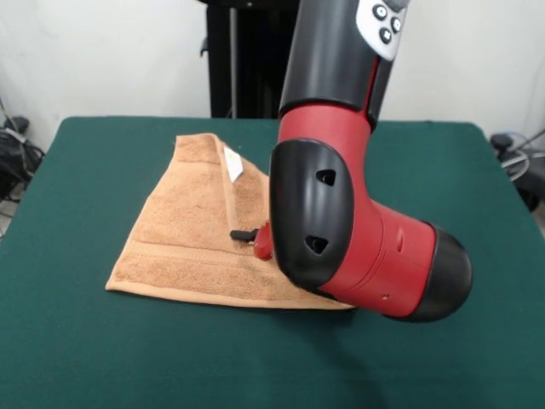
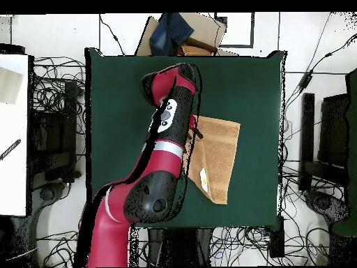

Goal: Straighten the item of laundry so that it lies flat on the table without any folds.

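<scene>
Hiding behind the arm, tool over folded towel, grip state unclear

The front view sits low and close to the counter, looking across its green top toward a white wall, so near that the arm fills much of the frame. The overhead view hangs high above, facing straight down, far enough to take in the whole counter plus the cable-strewn floor around it. Both share the counter top, the arm and the towel (turned half round between them).
</scene>
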### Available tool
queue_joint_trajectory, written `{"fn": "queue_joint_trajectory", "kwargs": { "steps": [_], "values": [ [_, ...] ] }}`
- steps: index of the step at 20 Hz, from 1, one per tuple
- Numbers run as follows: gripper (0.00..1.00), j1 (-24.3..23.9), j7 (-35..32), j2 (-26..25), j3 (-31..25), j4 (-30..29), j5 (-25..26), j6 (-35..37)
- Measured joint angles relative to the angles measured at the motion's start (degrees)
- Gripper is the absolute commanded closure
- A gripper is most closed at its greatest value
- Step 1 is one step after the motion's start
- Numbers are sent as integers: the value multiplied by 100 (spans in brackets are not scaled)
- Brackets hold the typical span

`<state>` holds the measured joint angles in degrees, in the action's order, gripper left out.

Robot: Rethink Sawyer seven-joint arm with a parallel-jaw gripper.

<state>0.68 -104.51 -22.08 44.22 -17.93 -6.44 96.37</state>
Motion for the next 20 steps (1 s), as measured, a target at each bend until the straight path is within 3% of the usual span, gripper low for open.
{"fn": "queue_joint_trajectory", "kwargs": {
  "steps": [20],
  "values": [
    [0, 210, 0, 394, -185, -870, 112, -583]
  ]
}}
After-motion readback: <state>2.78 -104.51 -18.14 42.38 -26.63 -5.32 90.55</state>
